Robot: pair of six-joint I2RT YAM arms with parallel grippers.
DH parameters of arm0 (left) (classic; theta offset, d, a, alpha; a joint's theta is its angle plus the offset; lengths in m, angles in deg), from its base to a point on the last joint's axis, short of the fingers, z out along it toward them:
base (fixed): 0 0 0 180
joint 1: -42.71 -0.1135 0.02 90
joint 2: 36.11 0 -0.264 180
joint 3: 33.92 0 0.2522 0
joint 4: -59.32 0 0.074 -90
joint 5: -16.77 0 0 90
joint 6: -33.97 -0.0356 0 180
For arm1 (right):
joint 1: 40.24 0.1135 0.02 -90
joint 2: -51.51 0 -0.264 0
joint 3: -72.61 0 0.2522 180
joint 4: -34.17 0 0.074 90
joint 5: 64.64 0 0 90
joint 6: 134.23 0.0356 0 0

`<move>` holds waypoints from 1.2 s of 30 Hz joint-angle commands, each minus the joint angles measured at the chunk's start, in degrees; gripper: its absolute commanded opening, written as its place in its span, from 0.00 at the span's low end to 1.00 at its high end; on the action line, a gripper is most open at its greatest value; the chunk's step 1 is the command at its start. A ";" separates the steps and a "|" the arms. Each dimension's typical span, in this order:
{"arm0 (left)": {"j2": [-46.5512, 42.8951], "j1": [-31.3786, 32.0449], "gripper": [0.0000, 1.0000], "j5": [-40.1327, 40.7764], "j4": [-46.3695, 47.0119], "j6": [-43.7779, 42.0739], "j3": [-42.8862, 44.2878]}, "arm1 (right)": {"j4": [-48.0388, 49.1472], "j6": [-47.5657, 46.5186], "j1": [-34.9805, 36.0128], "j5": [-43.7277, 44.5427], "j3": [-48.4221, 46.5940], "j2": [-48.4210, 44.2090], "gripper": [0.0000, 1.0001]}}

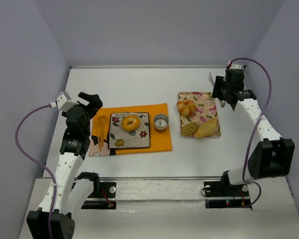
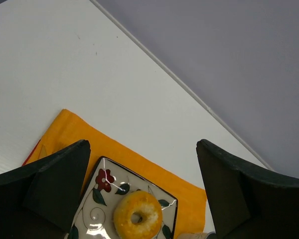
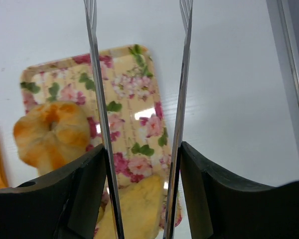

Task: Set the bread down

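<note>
— White table (image 1: 139,84), grey walls. Overhead?
— Bread (image 1: 130,123) on plate (image 1: 117,142) atop orange mat (image 1: 162,139); cup (image 1: 161,122) beside.
— Left wrist?
— Left gripper (image 2: 142,164) spread wide, empty, left of bread (image 2: 138,215).
— Right wrist?
— Right gripper (image 3: 139,99) apart, gripping metal tongs, over floral tray (image 3: 134,124); bun (image 3: 50,132) there.

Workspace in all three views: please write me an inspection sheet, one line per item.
Surface: white table, orange mat left of centre.
Job's things: bread lies on the square flowered plate, apart from both tools.
Clutter: metal cup on the mat; floral tray with ridged bun and two more pieces; yellow utensils beside the plate.
Grippers: left tool open, empty, left of the plate; right tool part open, holding metal tongs, above the tray.
Cables: purple cable loops by each arm, off the table.
Surroundings: plain grey walls.
</note>
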 commanded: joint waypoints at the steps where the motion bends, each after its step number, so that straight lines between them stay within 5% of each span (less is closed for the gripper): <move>1: -0.59 -0.55 0.99 1.32 2.41 -0.35 -0.17 | 9.95 0.70 -7.76 -3.78 3.95 1.78 0.63; 11: -0.07 -0.64 0.99 1.94 2.50 -0.44 0.01 | 13.75 -3.70 -18.50 -4.57 3.25 17.69 0.64; 18: 0.02 -0.72 0.99 2.03 2.50 -0.36 0.01 | 14.72 -3.79 -19.12 -3.26 5.80 17.70 1.00; 26: 0.02 -0.72 0.99 1.50 2.41 -0.53 0.10 | 12.53 0.33 -19.12 -3.34 7.73 5.24 1.00; 36: 0.11 -0.72 0.99 2.64 1.18 0.17 0.54 | 12.17 16.43 -19.12 -10.36 20.28 -25.79 1.00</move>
